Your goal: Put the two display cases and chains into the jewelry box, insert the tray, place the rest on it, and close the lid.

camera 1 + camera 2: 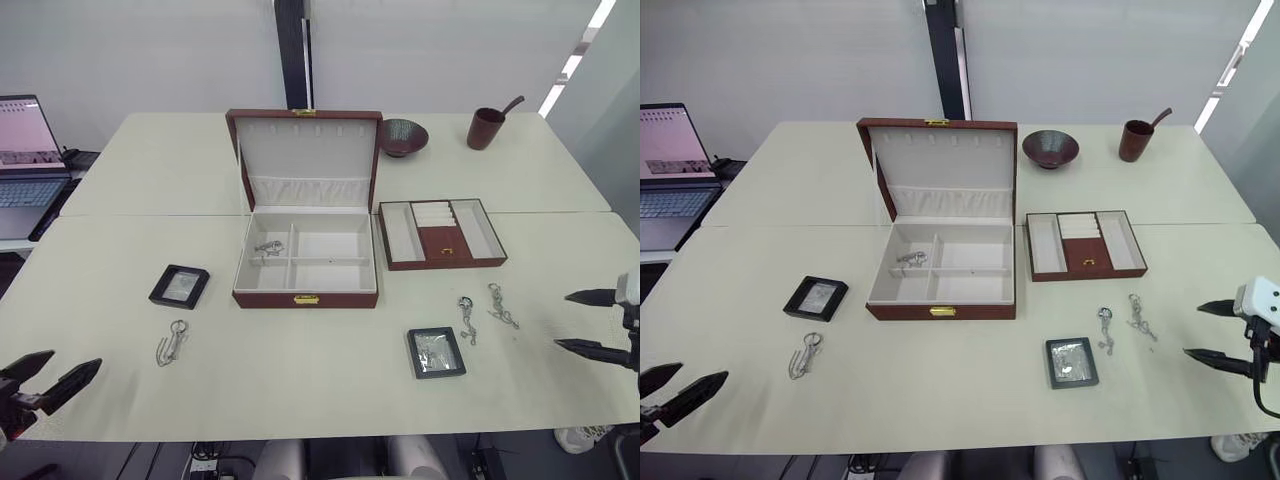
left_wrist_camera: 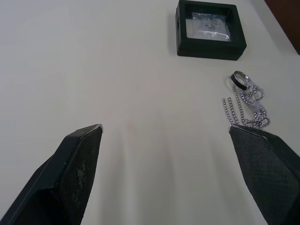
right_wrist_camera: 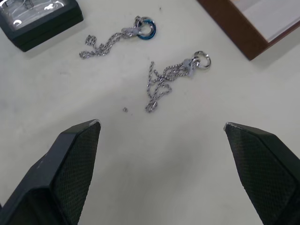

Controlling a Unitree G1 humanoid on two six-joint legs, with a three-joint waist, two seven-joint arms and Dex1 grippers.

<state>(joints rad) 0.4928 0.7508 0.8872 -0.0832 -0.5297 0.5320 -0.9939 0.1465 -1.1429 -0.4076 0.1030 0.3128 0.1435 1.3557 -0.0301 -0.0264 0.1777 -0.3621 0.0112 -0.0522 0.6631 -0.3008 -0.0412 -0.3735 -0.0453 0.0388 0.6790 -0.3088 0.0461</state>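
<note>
In the left eye view, the jewelry box (image 1: 305,262) sits at the centre of the cream table (image 1: 300,370) with its lid (image 1: 305,150) standing upright behind it. A short chain clump (image 1: 268,248) lies in the box's upper left compartment. The tray (image 1: 442,234) rests just right of the box, apart from it. One display case (image 1: 180,286) lies left of the box and below it a chain with a large oval loop (image 1: 171,341). A second display case (image 1: 436,352) lies at lower right of centre, with a chain bearing a dark ring (image 1: 466,318) and another chain (image 1: 501,305) just above and to its right. A dark bowl (image 1: 402,137) and a brown cup (image 1: 487,127) stand in the upper part of the frame, and a laptop (image 1: 25,160) sits at the left edge. The left gripper (image 1: 40,382) hovers at the lower left corner with its jaws spread; the right gripper (image 1: 590,322) hovers at the right edge, jaws spread too.

The right eye view shows the same layout.

In the left wrist view, the spread fingers (image 2: 70,173) frame bare table, with the display case at the upper right and the looped chain below it, near the right finger.

In the right wrist view, the wide-apart fingers (image 3: 65,164) frame the two chains at upper centre, the other display case at the upper left corner and a corner of the tray at upper right.
</note>
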